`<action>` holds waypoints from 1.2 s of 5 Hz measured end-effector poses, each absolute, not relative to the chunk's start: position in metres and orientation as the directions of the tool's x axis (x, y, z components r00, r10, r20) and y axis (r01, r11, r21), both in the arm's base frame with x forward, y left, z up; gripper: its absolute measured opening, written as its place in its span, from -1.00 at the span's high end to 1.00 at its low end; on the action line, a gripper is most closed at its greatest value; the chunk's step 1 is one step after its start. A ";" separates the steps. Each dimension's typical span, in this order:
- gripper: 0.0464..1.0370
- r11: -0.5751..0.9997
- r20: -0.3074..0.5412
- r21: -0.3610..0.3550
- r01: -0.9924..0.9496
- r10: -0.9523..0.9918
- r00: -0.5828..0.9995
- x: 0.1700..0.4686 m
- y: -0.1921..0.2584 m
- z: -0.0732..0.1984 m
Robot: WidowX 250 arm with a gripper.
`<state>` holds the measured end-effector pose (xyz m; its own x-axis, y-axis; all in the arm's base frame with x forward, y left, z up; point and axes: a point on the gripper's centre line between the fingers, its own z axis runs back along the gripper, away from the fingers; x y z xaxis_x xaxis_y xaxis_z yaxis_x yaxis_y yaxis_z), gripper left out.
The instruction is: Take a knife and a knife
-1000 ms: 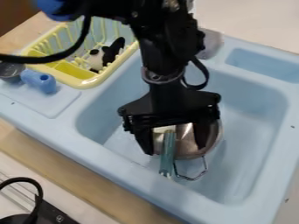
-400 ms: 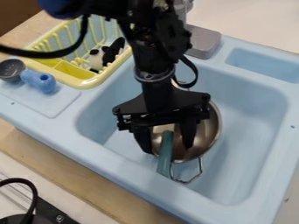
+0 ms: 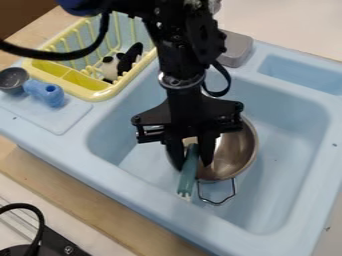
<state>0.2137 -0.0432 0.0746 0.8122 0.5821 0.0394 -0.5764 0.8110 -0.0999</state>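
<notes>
The gripper [image 3: 192,159] hangs over the middle of the sink, its fingers drawn in on either side of a teal-handled utensil, apparently the knife [image 3: 188,175], and shut on it. The utensil lies at a slant over the left side of a metal pot [image 3: 234,155], its lower end pointing toward the sink's front wall. Its upper end is hidden between the fingers. I cannot make out a second knife.
The pot's wire handle [image 3: 218,202] points to the front. A yellow dish rack [image 3: 100,94] stands at the back left, beside a blue toy piece [image 3: 45,93] and a dark grey cup [image 3: 12,80]. The light blue sink wall [image 3: 140,175] runs along the front.
The gripper's fingers have come together on the teal-handled utensil. The arm first shifted left, then slightly back to the right. The pot has moved a little too.
</notes>
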 end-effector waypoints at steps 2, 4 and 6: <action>0.48 0.803 0.043 -0.052 -0.594 0.596 0.802 0.210 -0.044 0.078; 0.48 0.784 0.072 -0.070 -0.617 0.621 0.781 0.209 -0.043 0.104; 0.48 0.707 0.192 -0.184 -0.683 0.707 0.680 0.230 -0.051 0.140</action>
